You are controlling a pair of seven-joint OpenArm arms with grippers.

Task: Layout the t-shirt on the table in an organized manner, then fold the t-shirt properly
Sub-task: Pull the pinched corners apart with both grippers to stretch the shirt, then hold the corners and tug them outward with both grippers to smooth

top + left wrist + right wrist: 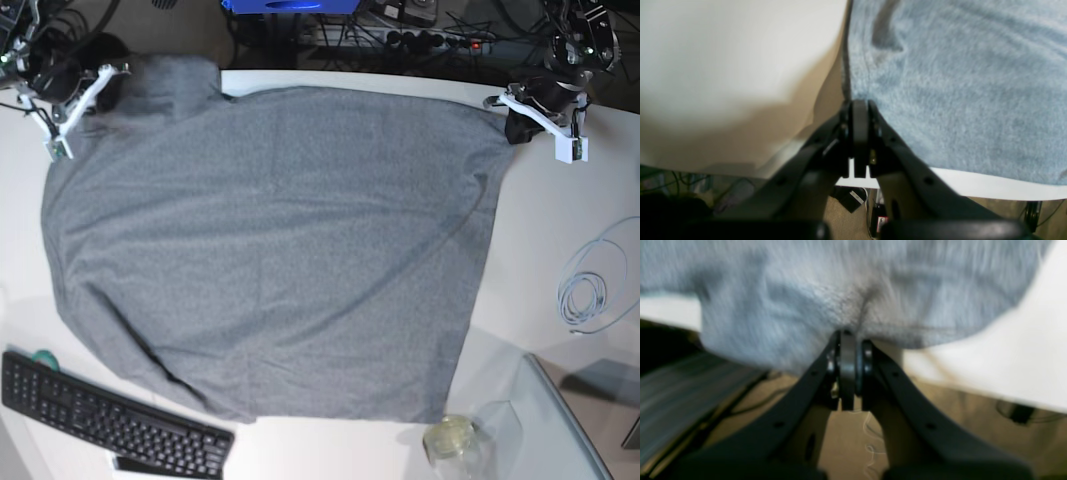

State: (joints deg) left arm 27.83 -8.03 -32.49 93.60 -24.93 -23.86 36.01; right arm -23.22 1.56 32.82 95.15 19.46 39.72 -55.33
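The heather-grey t-shirt (pixel 270 250) lies spread over most of the white table (pixel 560 220), with a few diagonal creases and its lower edge rounded. My left gripper (pixel 511 126) is at the shirt's far right corner. In the left wrist view the jaws (pixel 860 105) are pressed together on the hem of the grey fabric (pixel 957 83), near the table's edge (pixel 973 183). My right gripper (pixel 112 86) is at the far left corner by a sleeve. Its jaws (pixel 848 335) are shut on the cloth (pixel 790 290), which puckers at the tips.
A black keyboard (pixel 110 425) lies at the near left, just below the shirt's edge. A coiled white cable (pixel 585 295) rests on the right. A clear glass panel (pixel 560 420) and a small round jar (pixel 448 437) sit at the near right. Cables crowd the back edge.
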